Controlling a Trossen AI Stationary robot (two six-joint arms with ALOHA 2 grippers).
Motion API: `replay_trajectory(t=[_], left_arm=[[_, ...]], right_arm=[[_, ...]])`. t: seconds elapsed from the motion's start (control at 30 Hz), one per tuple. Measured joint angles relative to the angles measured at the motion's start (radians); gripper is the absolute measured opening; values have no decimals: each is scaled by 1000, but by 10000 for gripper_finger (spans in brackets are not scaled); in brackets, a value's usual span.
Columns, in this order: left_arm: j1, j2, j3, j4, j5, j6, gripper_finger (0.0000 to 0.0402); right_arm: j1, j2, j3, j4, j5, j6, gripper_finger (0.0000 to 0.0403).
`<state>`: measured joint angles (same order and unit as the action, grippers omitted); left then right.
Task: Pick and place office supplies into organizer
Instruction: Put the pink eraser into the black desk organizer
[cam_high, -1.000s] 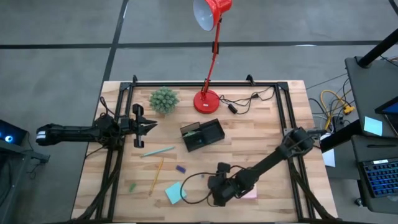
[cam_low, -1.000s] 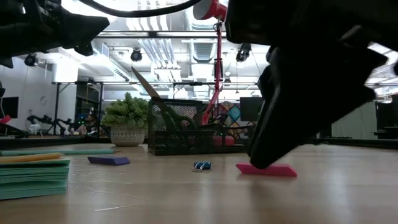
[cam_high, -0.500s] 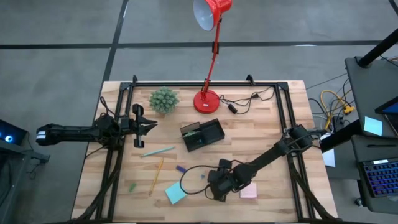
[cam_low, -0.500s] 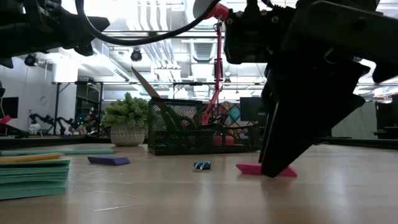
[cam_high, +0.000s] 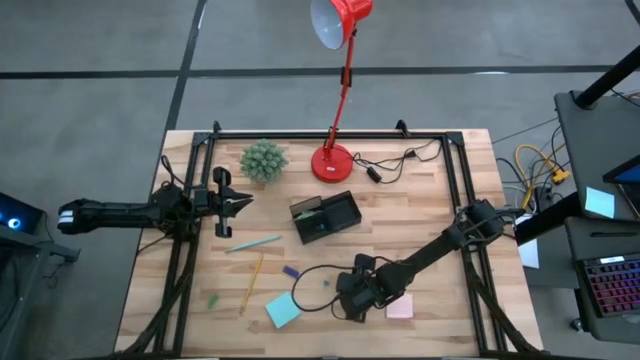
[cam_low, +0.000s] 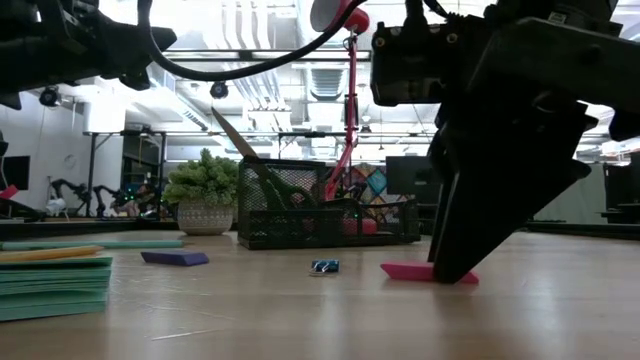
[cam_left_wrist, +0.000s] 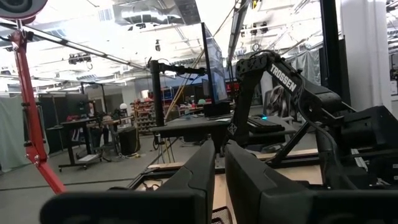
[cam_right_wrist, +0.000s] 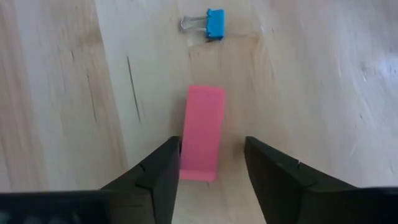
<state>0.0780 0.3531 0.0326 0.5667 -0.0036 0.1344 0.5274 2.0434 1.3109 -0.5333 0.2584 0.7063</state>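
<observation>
The right gripper (cam_right_wrist: 210, 163) is open, and its two dark fingers (cam_right_wrist: 158, 174) stand on both sides of a small flat pink rectangular eraser (cam_right_wrist: 201, 132) that lies on the light wooden table (cam_right_wrist: 323, 81). The fingers are low near the table and very close to the eraser, but they do not yet press on it. Just beyond the eraser lies a small blue binder clip (cam_right_wrist: 208, 23).

The black mesh organizer (cam_high: 326, 216) stands well apart, near the middle of the table, with green-handled scissors (cam_low: 262, 175) upright in it.

The left gripper (cam_high: 236, 202) waits over the table's left edge, with its fingers nearly together.

The eraser is thin, so I think the closing fingers could slide over it or push it away.
</observation>
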Motion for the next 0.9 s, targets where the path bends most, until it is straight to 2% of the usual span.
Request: replay_trajectory(t=[0.2,0.33,0.67,0.9], left_arm=[[0,0,0,0,0,0,22],[0,0,0,0,0,0,22],[0,0,0,0,0,0,22],[0,0,0,0,0,0,22]], right_arm=[[0,0,-2,-9,-4,-18,140],[-1,0,-2,-10,-46,-71,123],[-3,1,-3,-9,-53,-90,108],[-4,1,-4,-9,-53,-94,60]])
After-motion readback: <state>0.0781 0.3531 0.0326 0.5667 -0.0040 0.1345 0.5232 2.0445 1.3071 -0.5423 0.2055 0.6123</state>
